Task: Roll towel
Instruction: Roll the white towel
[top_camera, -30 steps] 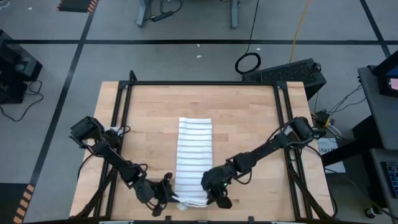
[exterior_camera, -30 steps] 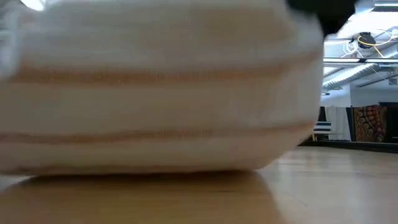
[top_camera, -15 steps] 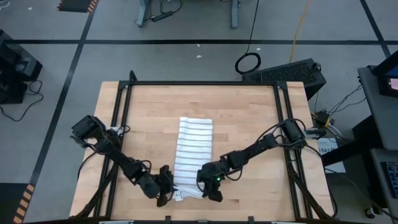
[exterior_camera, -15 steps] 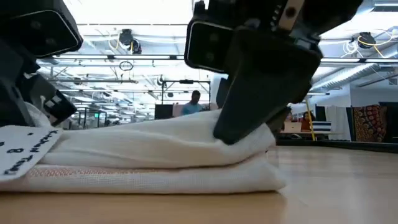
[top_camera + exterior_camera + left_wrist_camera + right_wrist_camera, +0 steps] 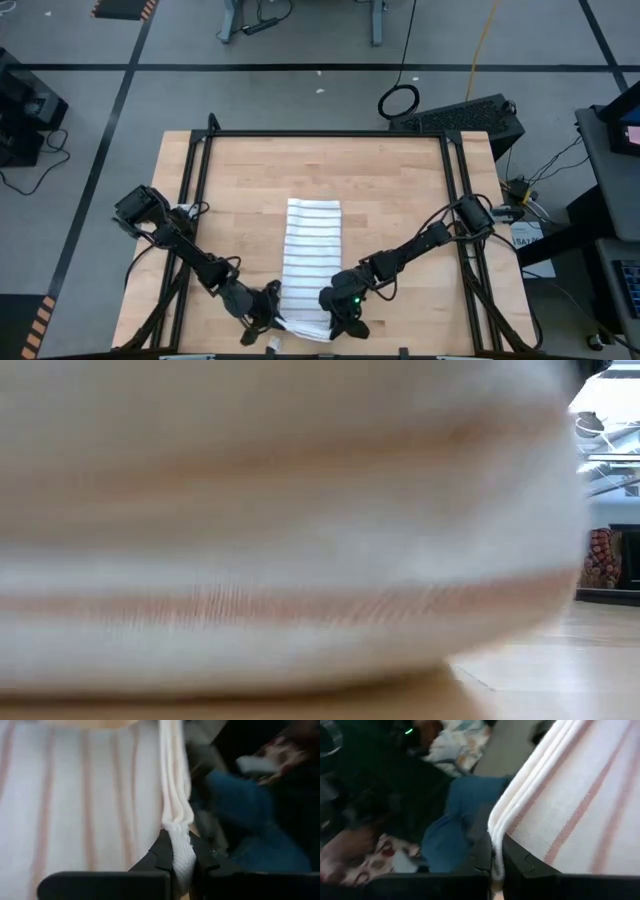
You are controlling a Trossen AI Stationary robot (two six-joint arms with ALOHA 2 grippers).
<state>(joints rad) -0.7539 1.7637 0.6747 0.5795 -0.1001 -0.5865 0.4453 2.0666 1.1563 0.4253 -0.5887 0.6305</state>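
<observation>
Clamping the towel (image 5: 311, 262) at its near corners, left pincer (image 5: 268, 318) and right pincer (image 5: 338, 322) lift it.

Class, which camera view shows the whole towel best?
The high view: the towel lies as a full striped strip, the left gripper and right gripper pinching its near corners. The low view shows a blurred close-up. Each wrist view shows only an edge clamped between fingers.
</observation>
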